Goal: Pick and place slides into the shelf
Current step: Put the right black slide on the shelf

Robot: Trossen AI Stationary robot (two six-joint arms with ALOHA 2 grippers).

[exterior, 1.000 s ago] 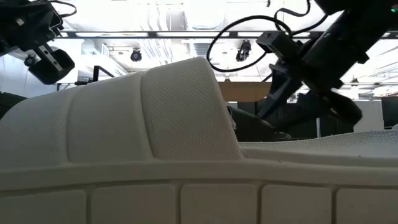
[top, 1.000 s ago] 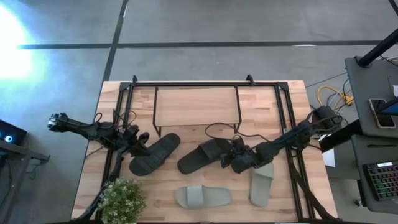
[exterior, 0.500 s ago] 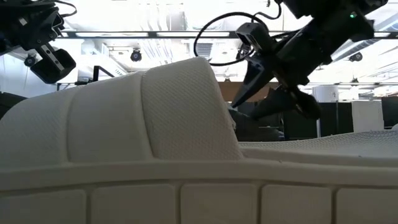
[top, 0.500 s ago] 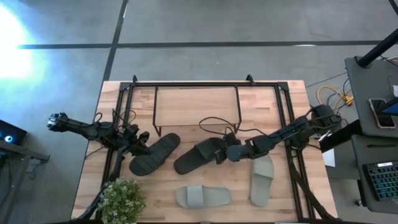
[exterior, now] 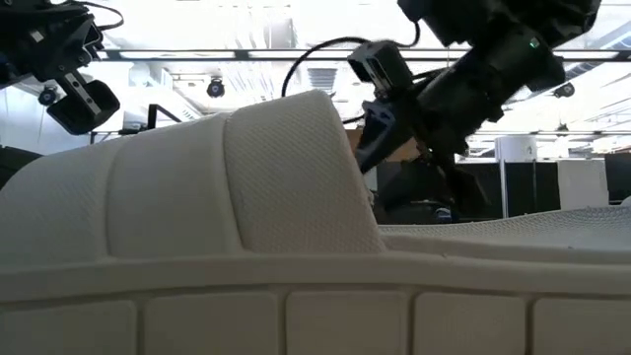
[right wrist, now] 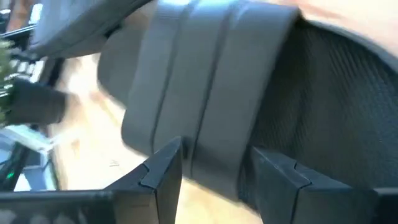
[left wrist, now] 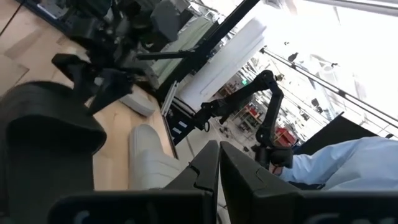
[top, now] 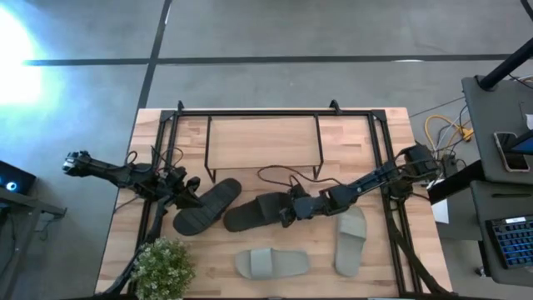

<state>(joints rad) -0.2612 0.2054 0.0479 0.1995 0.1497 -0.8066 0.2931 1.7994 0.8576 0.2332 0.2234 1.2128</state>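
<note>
Right end effector: fingers astride strap of black slide, not yet gripping it; slide dragged left since 1 s ago, now just beside 2nd black slide, front of shelf. Pick underway. Left end effector: fingers together, idle, counter left.

A robotics lab or test hall. The wooden bench stands on a bare grey concrete floor marked with dark lines. Beside it a desk carries a keyboard, with yellow cables trailing below. Across the room, open ceiling lights run in rows, and another robot arm stands farther off, near a person's pale blue sleeve.
</note>
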